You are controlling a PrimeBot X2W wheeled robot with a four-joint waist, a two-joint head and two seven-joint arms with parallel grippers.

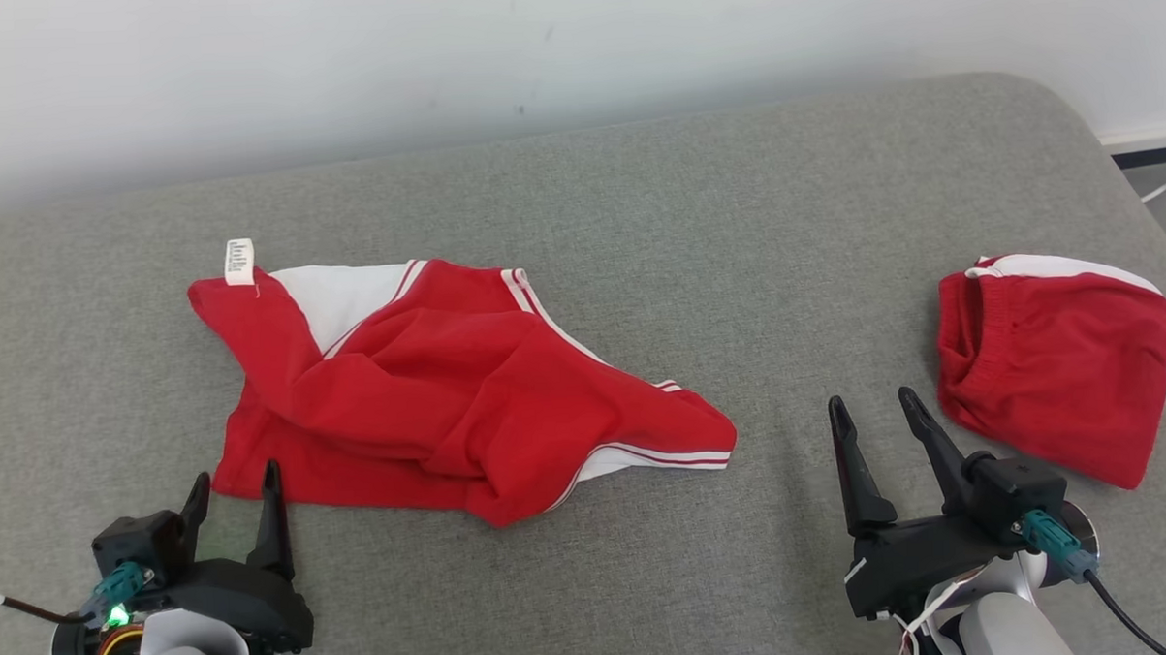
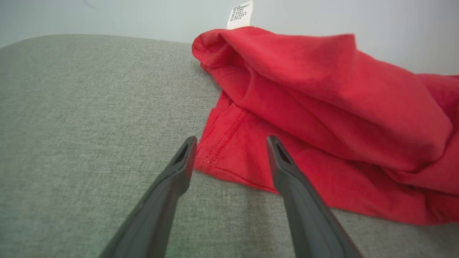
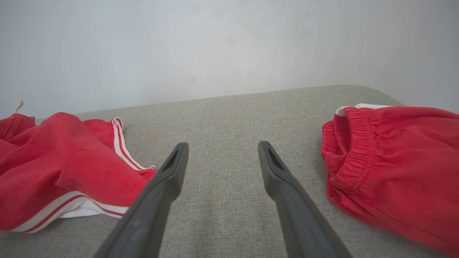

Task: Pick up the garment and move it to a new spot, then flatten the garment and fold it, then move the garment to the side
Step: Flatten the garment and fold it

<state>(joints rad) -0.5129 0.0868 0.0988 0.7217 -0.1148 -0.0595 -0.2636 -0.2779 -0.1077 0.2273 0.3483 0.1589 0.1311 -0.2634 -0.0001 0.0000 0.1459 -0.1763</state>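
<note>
Both pincers are spread and neither is holding anything. The left pincer (image 1: 236, 472) sits low over the grey cushion (image 1: 734, 196). The garment (image 1: 449, 390) starts right at its tips. In the left wrist view the near hem corner (image 2: 229, 161) shows in the gap between the fingers, not pinched, and we can't tell whether the tips touch cloth. The garment is red with white striped trim and crumpled, and it spreads ahead and to the right of the left pincer. Its white label (image 1: 239, 261) is at the far corner, straight ahead of that pincer. The right pincer (image 1: 872, 397) is over bare cushion, with the garment's striped edge near its left and clear of the fingers. A folded red piece (image 1: 1060, 369), elastic waistband showing, lies just beside its right finger. We see no contact there.
</note>
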